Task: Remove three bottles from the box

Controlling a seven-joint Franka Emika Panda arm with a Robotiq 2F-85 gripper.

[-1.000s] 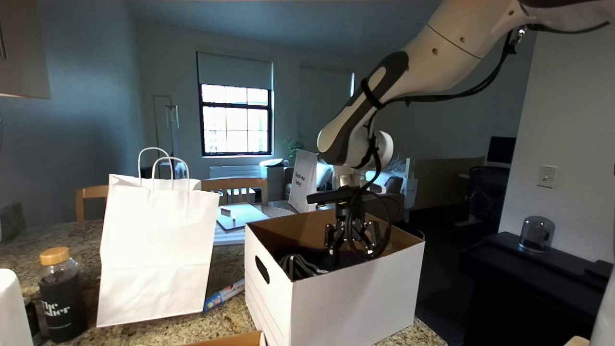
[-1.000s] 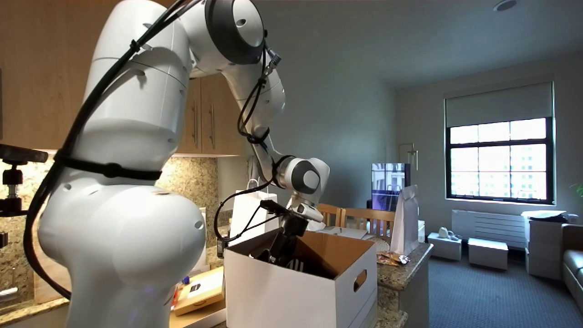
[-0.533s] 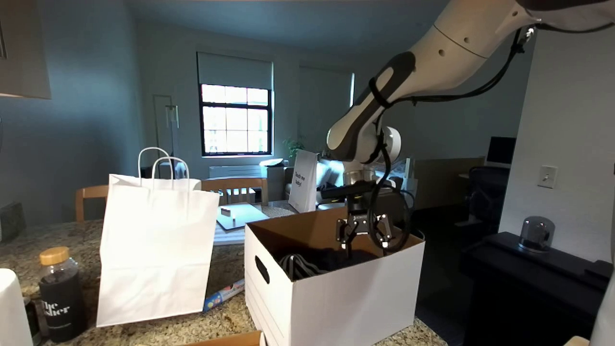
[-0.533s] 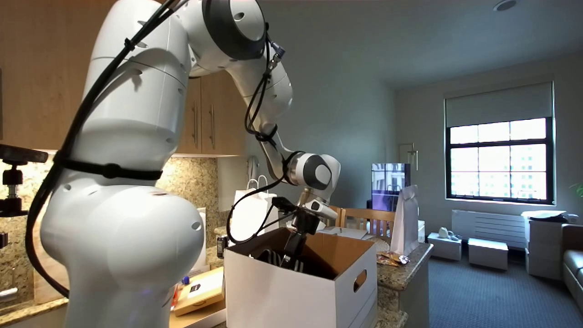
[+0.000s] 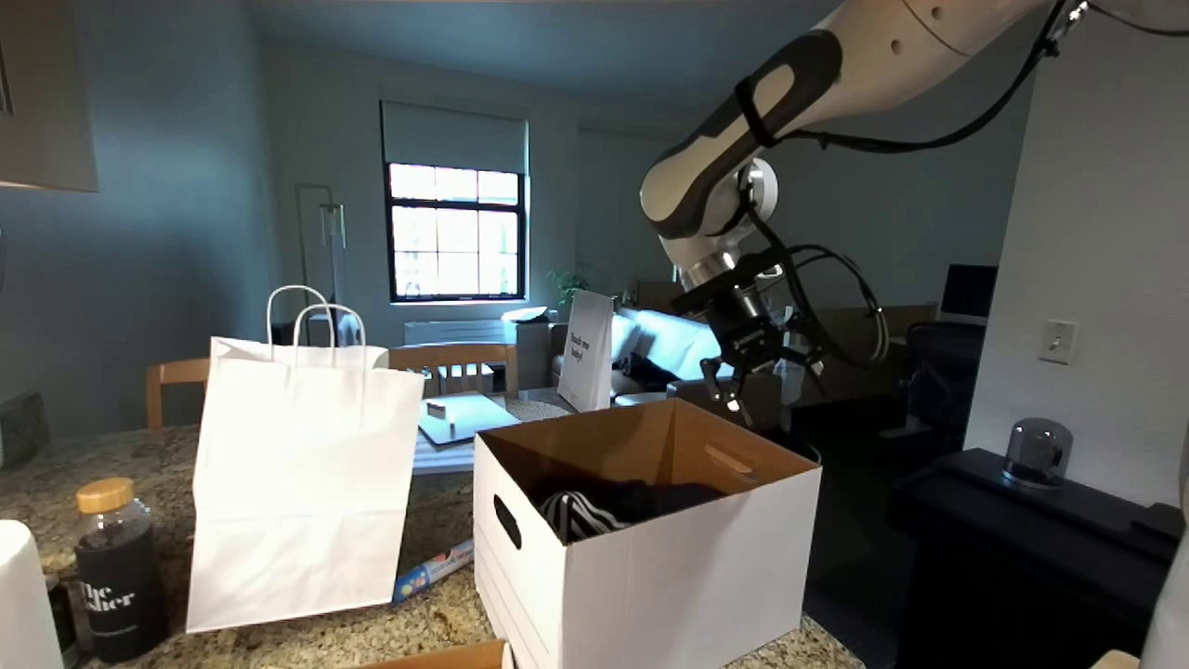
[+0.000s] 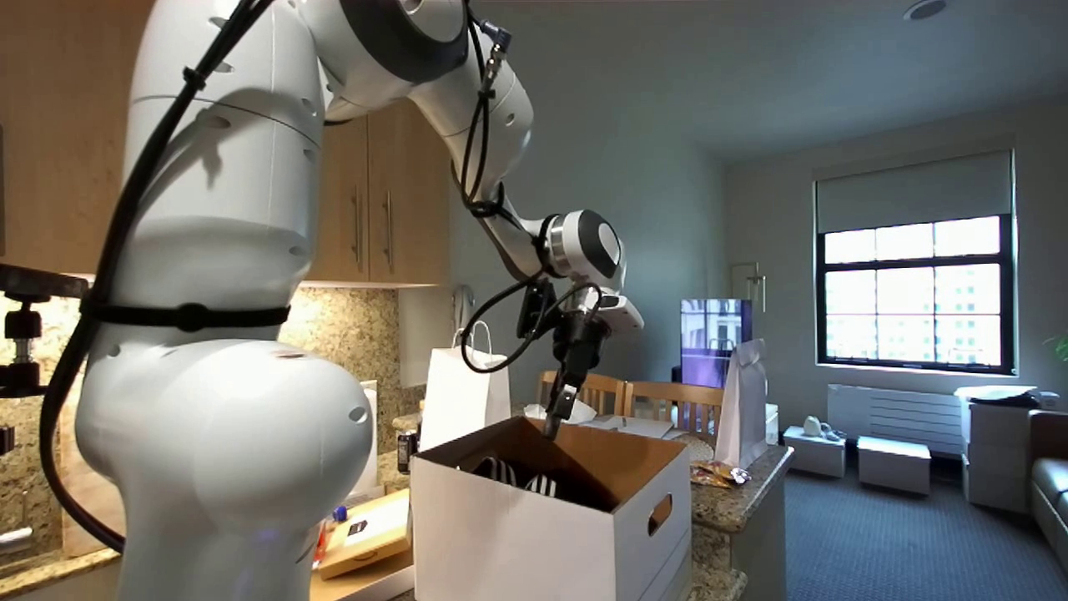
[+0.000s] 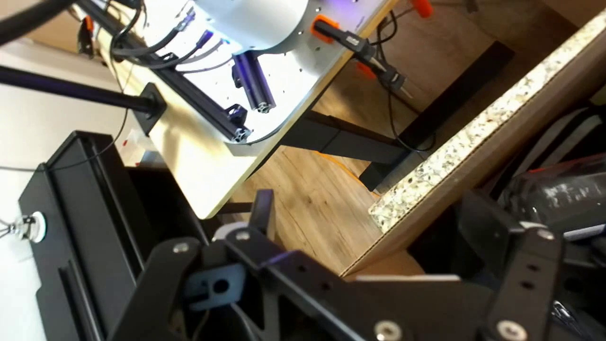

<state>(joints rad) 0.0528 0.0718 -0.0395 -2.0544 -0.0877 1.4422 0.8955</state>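
Dim room, daylight through a window (image 5: 455, 232) with its shade part-way down; speckled granite counter (image 5: 423, 621) in the foreground. Box (image 5: 692, 576), white outside and brown inside, sits upright on the counter, top uncovered. White paper bag (image 5: 302, 492) stands near it, handles up; a blue-ended tube (image 5: 434, 570) lies on the counter between the two. Wood-capped flask (image 5: 119, 581) is upright on the other side of the bag. In an exterior view a yellowish package (image 6: 367, 534) lies tilted near the box.

Gripper (image 5: 783, 404): angled, seen just above the box's rim in an exterior view, jaws spread wide, bare gap between. Wrist view agrees: fingers (image 7: 262, 210) well apart, box rim running between them in frame, one against the wood floor (image 7: 307, 203), one against the box interior. Rim contact: can't tell.

Bottles: wrist view has one clear-looking bottle (image 7: 563, 194) inside the box, partly cut off by the frame edge. A fingertip sits right by it in frame; touching or not, can't tell. How many more are in there, can't tell either. Both exterior views show a black-and-white striped item (image 5: 578, 516) in the box, with dark stuff (image 5: 650, 502) beside it; bottle outlines don't read from there.
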